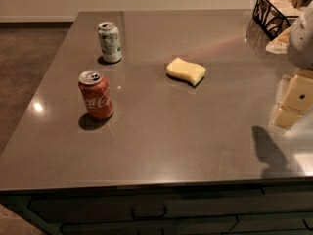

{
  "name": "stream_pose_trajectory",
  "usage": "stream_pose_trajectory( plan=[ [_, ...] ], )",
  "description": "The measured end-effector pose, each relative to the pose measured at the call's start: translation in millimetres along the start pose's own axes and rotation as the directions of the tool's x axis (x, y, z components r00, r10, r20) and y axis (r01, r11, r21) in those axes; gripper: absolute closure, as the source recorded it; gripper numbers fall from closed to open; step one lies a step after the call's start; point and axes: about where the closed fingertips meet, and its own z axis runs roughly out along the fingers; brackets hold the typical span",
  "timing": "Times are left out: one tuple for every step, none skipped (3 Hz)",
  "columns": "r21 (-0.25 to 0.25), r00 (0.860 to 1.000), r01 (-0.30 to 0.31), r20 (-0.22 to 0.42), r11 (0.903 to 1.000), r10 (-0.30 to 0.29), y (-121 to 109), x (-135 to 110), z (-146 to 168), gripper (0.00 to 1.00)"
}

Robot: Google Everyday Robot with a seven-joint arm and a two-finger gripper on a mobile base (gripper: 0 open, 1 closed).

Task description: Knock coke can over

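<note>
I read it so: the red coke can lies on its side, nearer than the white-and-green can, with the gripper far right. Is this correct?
Not quite: the camera view shows the coke can standing upright, nearer than the white-and-green can, with the gripper far right.

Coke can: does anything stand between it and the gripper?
Nothing visible does. The gripper is at the right edge and the coke can stands upright at the left, with only countertop between them. The yellow sponge lies a little behind that line.
</note>
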Motion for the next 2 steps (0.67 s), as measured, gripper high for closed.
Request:
stream_pose_trajectory(
  plan=[
    [0.0, 1.0, 0.0, 0.0, 1.0, 0.0, 0.0, 0.0, 0.0, 0.0],
    [-0.001, 0.999, -0.018, 0.041, 0.9998, 0.018, -8.2, -10.2, 4.6, 0.0]
  ],
)
